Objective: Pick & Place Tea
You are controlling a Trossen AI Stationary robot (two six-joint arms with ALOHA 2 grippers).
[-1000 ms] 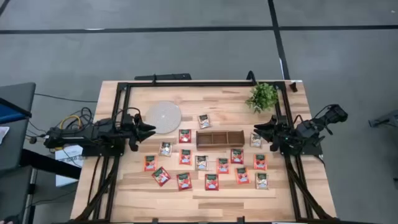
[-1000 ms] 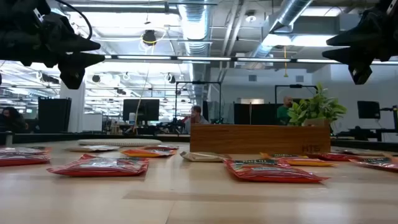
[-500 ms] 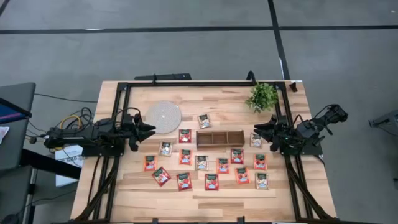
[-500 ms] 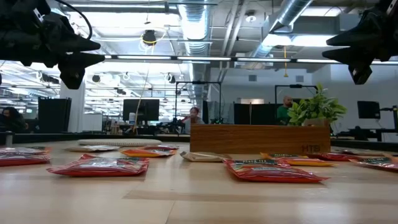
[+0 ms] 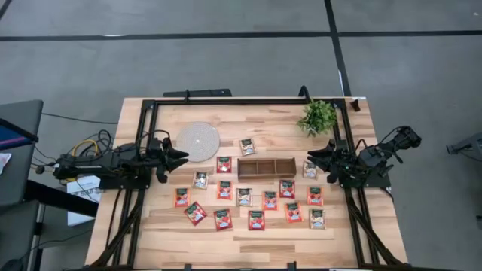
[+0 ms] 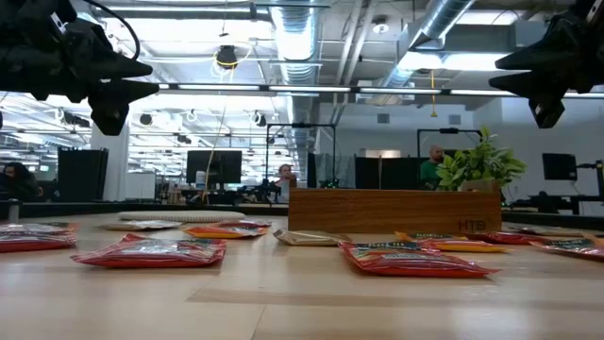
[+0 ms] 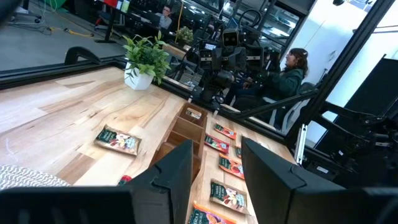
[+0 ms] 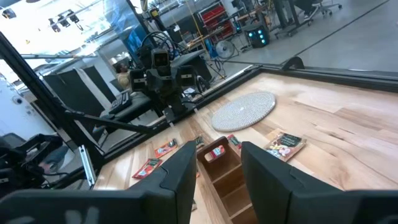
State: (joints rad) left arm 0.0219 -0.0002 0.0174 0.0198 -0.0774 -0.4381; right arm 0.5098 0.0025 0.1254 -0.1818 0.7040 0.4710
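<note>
Sixteen or so small flat square tea sachets (image 5: 224, 190), mostly red with some pale ones, lie spread on the light wooden counter (image 5: 263, 120), most of them on the operator's side of the brown three-compartment wooden tray (image 5: 266, 167) in the middle. None is in the tray yet, so I judge the task has not really begun.

Both arms wait at the counter's two sides, raised above the surface. The left gripper (image 5: 181, 157) has its fingers parted with a clear gap and nothing between them. The right gripper (image 5: 313, 156) is the same: fingers apart, empty.

Straight ahead of the left fingers lies a red sachet (image 5: 224, 164), with the tray just beyond it. A pale sachet (image 5: 200, 180) lies near, ahead and a little aside, and the round white woven disc (image 5: 198, 141) is just beside the fingers on the other side. Just ahead of the right fingers, almost below them, lies a pale sachet (image 5: 309, 168) beside the tray's end.

The sachets are square, so no long axis matters. The right arm is nearest to a sachet; each arm must mainly go down.
</note>
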